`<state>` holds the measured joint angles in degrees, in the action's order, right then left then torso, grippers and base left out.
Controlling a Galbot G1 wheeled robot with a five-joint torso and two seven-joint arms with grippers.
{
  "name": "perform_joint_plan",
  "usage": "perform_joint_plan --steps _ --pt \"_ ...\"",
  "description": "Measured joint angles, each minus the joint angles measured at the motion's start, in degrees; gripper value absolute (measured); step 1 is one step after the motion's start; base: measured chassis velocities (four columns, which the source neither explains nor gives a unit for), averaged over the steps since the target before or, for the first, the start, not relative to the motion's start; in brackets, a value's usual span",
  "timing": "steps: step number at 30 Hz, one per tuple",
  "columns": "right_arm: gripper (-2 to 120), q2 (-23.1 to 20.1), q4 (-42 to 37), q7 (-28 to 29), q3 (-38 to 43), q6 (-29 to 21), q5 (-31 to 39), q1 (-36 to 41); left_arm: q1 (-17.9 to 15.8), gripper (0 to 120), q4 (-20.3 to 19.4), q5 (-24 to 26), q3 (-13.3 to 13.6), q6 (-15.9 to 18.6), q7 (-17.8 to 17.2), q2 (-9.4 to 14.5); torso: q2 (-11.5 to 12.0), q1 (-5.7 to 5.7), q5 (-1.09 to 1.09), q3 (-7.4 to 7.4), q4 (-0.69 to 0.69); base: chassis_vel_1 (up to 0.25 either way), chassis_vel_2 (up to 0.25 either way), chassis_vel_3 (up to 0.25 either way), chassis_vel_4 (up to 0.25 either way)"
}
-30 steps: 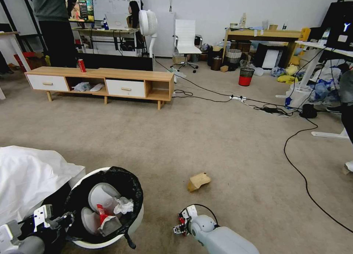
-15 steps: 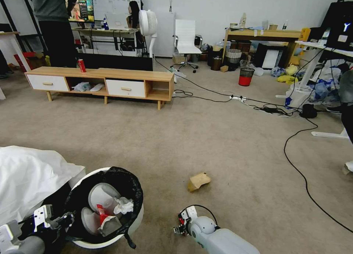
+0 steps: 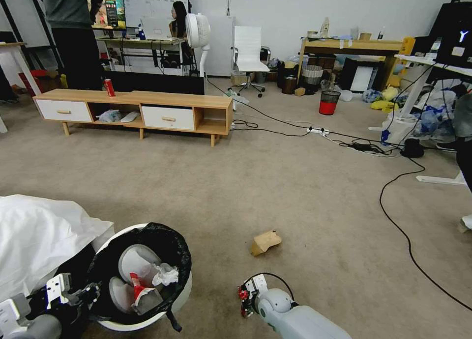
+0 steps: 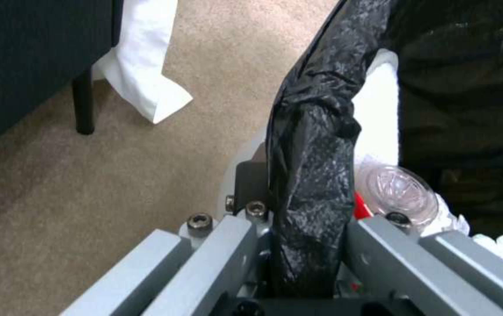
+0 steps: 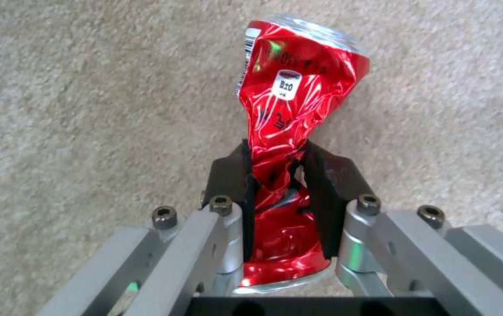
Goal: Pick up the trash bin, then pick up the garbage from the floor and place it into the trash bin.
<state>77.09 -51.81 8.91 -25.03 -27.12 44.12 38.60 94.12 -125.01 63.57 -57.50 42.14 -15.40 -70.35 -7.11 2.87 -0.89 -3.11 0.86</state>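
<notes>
Right wrist view is showing the right gripper pinching a crushed red can at its waist above the carpet, while the left gripper is clamping the bag-lined rim of the white trash bin beside it, so the next move is probably calling for carrying the can over the bin's mouth.

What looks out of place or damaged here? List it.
The can in the right gripper is crushed and twisted. A crumpled paper bag lies loose on the carpet, outside the bin that the left gripper holds by its rim.

White "Y" on black case
</notes>
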Motion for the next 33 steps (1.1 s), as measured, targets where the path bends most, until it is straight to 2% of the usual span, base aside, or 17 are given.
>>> perform_joint_plan --steps 7,12,14,17,19,20,23,24,25,26,28,31,33 --pt "18 -0.4 0.2 -0.7 0.3 1.0 -0.6 0.4 0.0 1 0.0 -0.1 0.1 0.0 0.0 0.0 0.0 -0.01 0.01 0.0 0.0 0.0 0.0 0.0 0.0" --pt "18 -2.3 -3.3 0.3 0.5 0.6 0.8 1.2 0.2 1 -0.1 -0.3 0.3 0.0 0.0 0.0 0.0 -0.01 -0.01 -0.01 0.01 0.0 0.0 0.0 0.0" --pt "18 -7.0 -11.6 1.9 1.3 0.7 3.3 2.2 0.4 1 -0.4 -0.4 0.7 0.0 0.0 0.0 0.0 0.0 0.01 -0.01 0.0 0.0 0.0 0.0 0.0" --pt "18 -9.3 -14.7 2.4 1.5 1.5 3.8 2.5 0.5 1 -0.5 -0.5 1.0 0.0 -0.1 0.0 0.0 0.0 0.02 -0.01 0.0 0.0 0.0 0.0 0.0" --pt "18 -15.8 -23.2 3.7 2.4 3.1 6.8 2.3 0.6 1 -0.7 -0.4 1.5 0.0 -0.1 0.3 0.0 -0.01 -0.02 -0.01 0.04 0.0 0.0 0.0 0.0" --pt "18 -15.8 -23.2 3.7 2.4 3.1 6.8 2.3 0.6 1 -0.7 -0.4 1.5 0.0 -0.1 0.3 0.0 -0.01 -0.02 -0.01 0.04 0.0 0.0 0.0 0.0" --pt "18 -21.8 -33.1 3.3 4.2 7.1 8.9 1.0 0.7 1 -1.4 0.4 2.2 0.0 -0.5 0.9 0.0 0.0 -0.01 -0.01 0.02 0.0 0.0 0.0 0.0" --pt "18 -21.8 -33.1 3.3 4.2 7.1 8.9 1.0 0.7 1 -1.4 0.4 2.2 0.0 -0.5 0.9 0.0 0.0 -0.01 -0.01 0.02 0.0 0.0 0.0 0.0" --pt "18 -24.0 -38.1 2.4 5.3 9.2 9.3 0.3 0.7 1 -1.9 0.6 2.6 0.0 -0.6 1.2 0.0 0.0 0.0 -0.01 0.0 0.0 0.0 0.0 0.0" --pt "18 -24.0 -38.1 2.4 5.3 9.2 9.3 0.3 0.7 1 -1.9 0.6 2.6 0.0 -0.6 1.2 0.0 0.0 0.0 -0.01 0.0 0.0 0.0 0.0 0.0" --pt "18 -27.1 -47.2 1.1 8.2 11.9 10.3 -1.1 0.6 1 -2.5 1.3 3.1 0.0 -0.7 2.1 0.0 0.0 0.01 0.0 0.0 0.0 0.0 0.0 0.0" --pt "18 -28.2 -50.6 0.6 9.6 12.9 11.0 -1.8 0.5 1 -2.7 1.9 3.2 0.0 -1.0 2.5 0.0 0.0 0.01 0.0 -0.01 0.0 0.0 0.0 0.0" --pt "18 -29.7 -56.8 -1.1 11.4 15.3 12.8 -4.0 0.3 1 -3.2 3.1 3.8 0.0 -1.5 3.5 0.0 0.0 0.01 0.0 0.02 0.0 0.0 0.0 0.0"
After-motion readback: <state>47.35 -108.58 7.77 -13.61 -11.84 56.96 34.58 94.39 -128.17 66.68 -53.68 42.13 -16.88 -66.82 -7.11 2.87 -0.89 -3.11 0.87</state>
